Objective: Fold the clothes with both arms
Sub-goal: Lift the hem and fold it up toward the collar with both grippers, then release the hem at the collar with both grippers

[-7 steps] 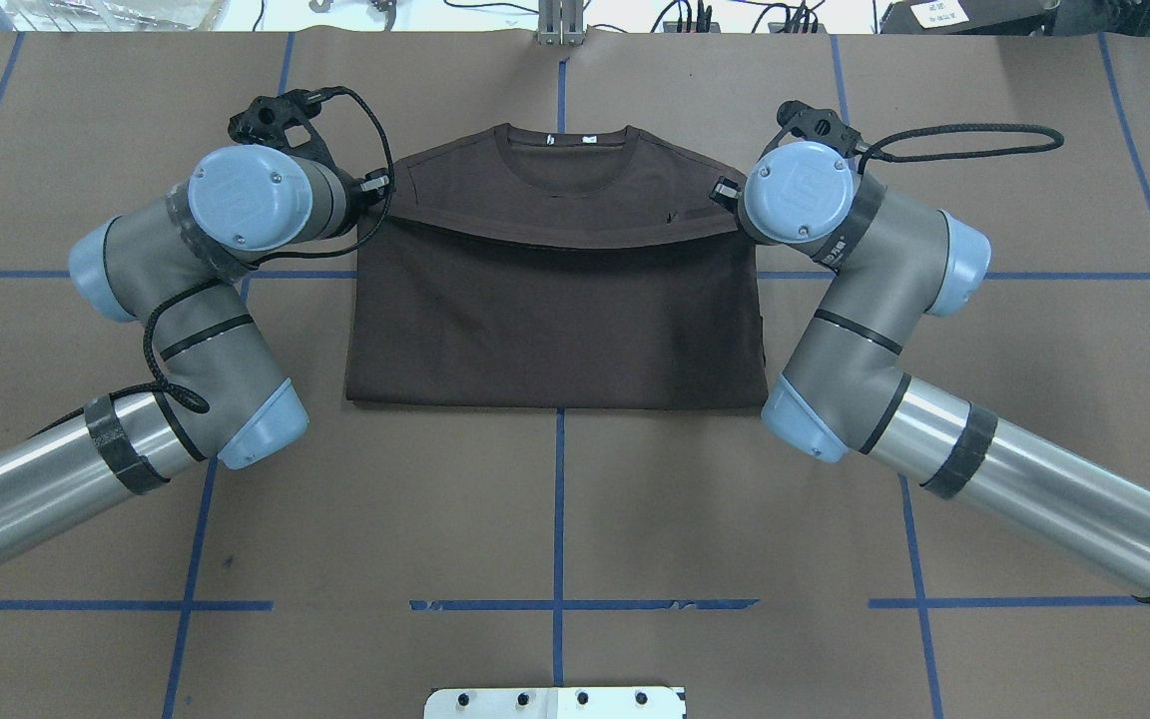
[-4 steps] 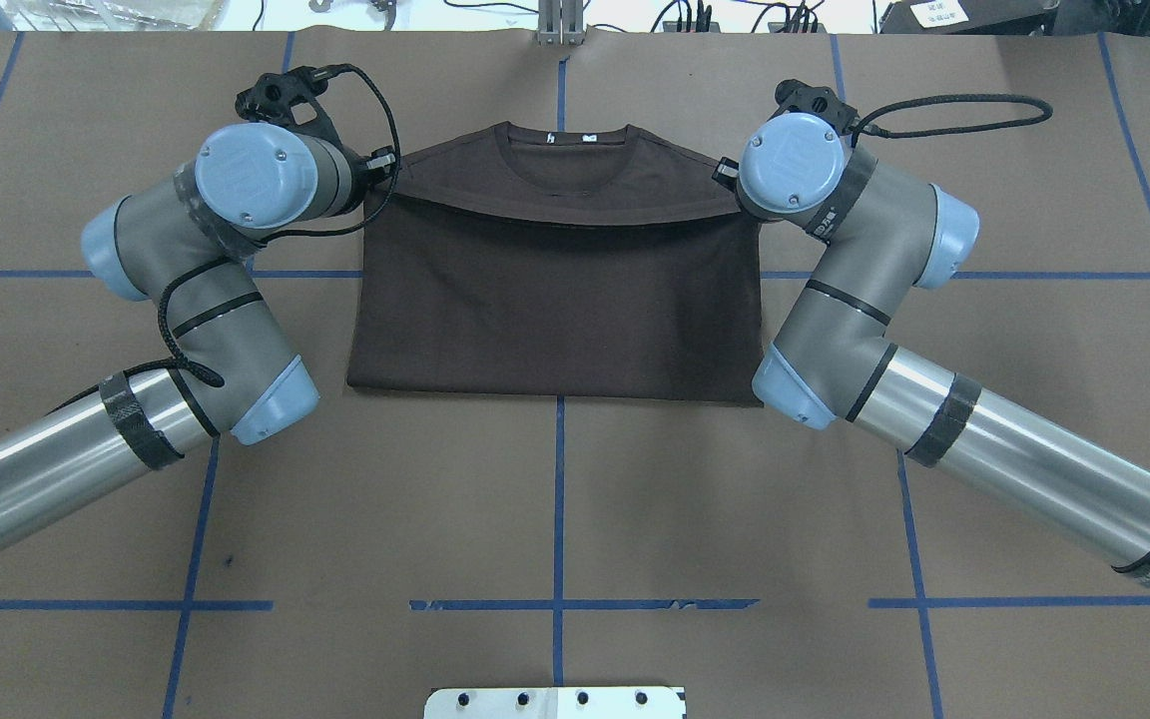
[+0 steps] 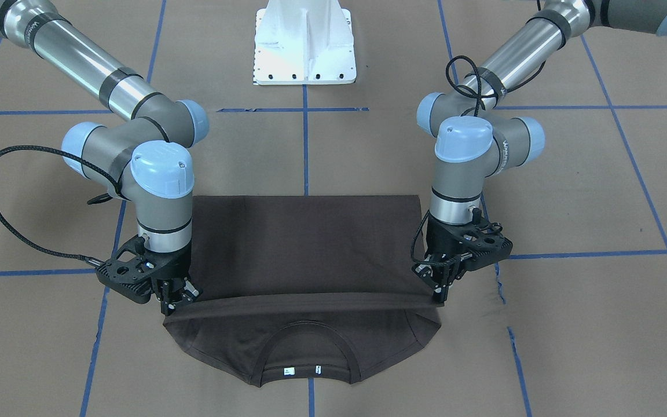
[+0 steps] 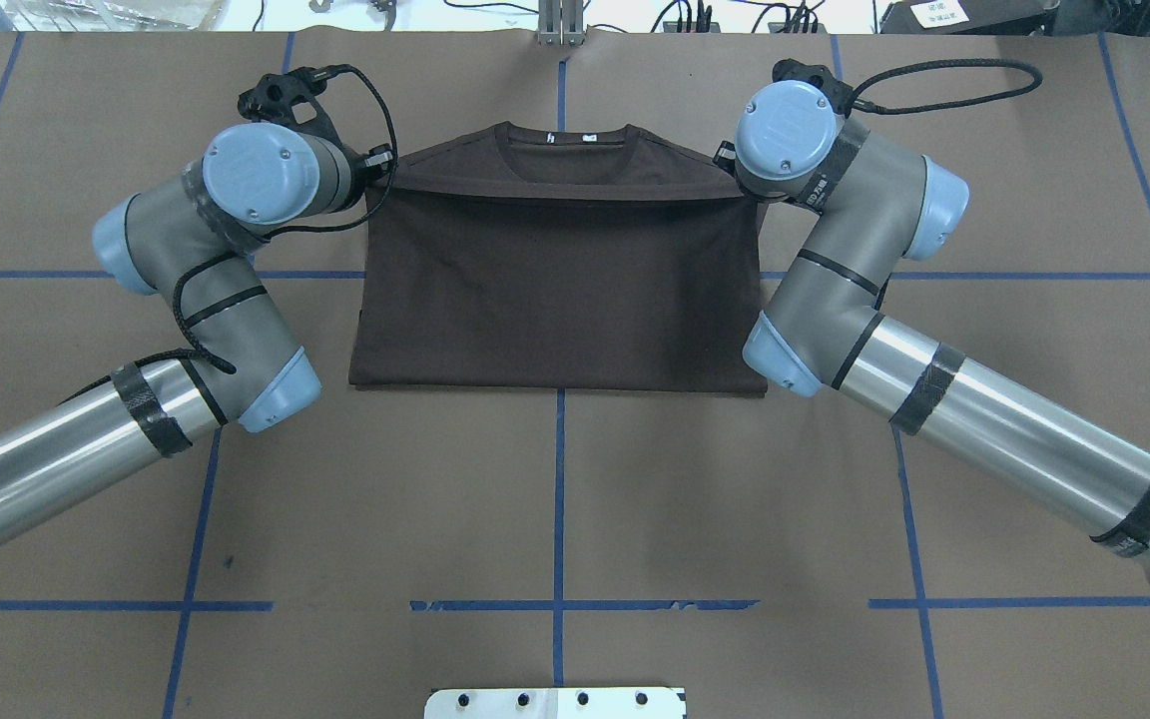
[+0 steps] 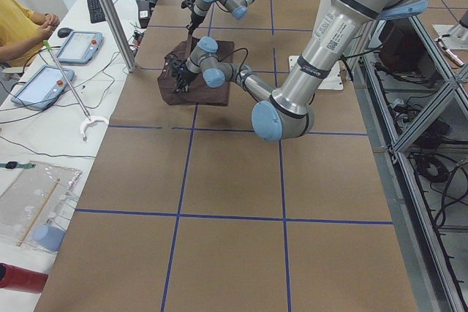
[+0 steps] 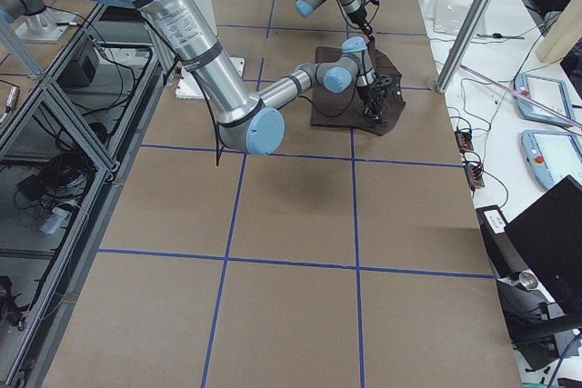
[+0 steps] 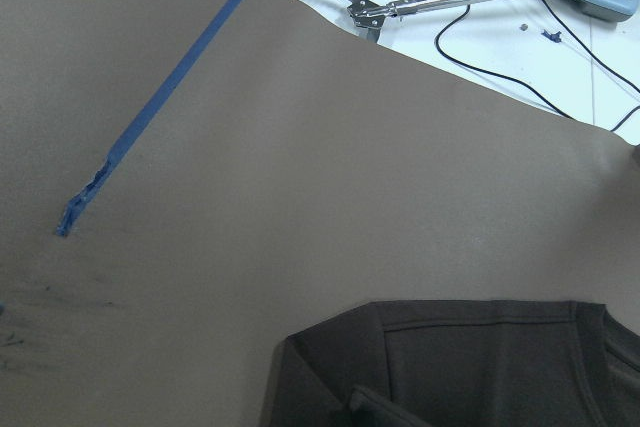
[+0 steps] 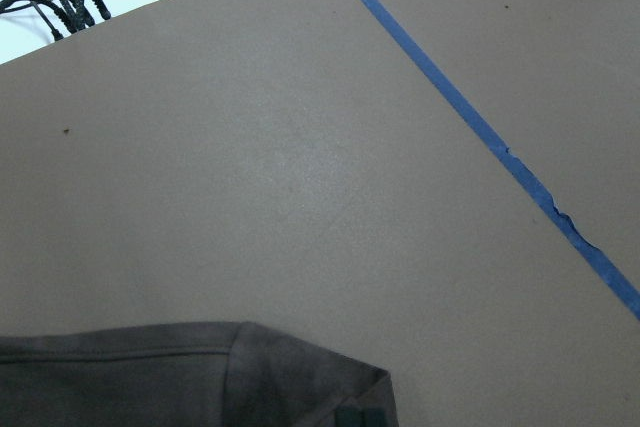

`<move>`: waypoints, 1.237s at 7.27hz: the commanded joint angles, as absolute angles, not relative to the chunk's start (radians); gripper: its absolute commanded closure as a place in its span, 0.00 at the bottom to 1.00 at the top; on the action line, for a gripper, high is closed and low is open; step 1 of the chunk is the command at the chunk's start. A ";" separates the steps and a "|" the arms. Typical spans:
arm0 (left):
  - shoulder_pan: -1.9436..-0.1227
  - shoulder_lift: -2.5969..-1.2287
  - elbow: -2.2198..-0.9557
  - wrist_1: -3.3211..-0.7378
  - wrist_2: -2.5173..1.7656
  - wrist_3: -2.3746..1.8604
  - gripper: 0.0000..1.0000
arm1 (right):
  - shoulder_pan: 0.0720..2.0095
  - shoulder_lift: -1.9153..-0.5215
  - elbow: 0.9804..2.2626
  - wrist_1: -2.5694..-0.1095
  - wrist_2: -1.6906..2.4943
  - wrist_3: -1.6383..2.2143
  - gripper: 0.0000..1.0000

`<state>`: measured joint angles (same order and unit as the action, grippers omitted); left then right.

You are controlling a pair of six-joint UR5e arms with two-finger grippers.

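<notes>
Shirt hem [image 4: 555,196] nearer collar [image 4: 561,152] vs 0.5s ago; L tool [image 3: 440,289], R tool [image 3: 177,299] each tight on it.

Dark brown t-shirt [image 3: 304,249], tan table [image 3: 571,347] crossed by blue tape [image 3: 305,156], grey left arm [image 3: 455,191] and right arm [image 3: 162,209] with light-blue caps.

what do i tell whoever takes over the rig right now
Left end effector: shut on one corner of the hem of the t-shirt.
Right end effector: shut on the other hem corner.
T-shirt: on the table, bottom half doubled over, hem held taut just short of the collar.
Done: most of the half fold.
Left: probably set the hem down, release, smooth.
</notes>
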<state>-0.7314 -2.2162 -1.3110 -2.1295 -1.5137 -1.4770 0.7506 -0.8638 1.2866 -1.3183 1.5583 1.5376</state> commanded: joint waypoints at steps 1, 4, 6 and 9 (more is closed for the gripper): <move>-0.729 -2.217 -1.276 -2.215 -1.514 -1.485 0.85 | 0.739 -0.859 1.270 -1.292 1.552 1.537 0.67; -0.732 -2.203 -1.305 -2.287 -1.520 -1.491 0.72 | 0.713 -0.870 1.329 -1.217 1.572 1.554 0.55; -0.723 -2.035 -1.538 -2.284 -1.578 -1.543 0.71 | 0.630 -1.118 1.664 -1.241 1.631 1.627 0.36; -0.719 -2.029 -1.505 -2.283 -1.608 -1.581 0.68 | 0.473 -1.241 1.792 -1.243 1.617 1.776 0.36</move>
<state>-0.7211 -2.0345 -1.5058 -2.2838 -1.6025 -1.5689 0.5172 -1.2101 1.7677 -1.2434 1.6182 1.7368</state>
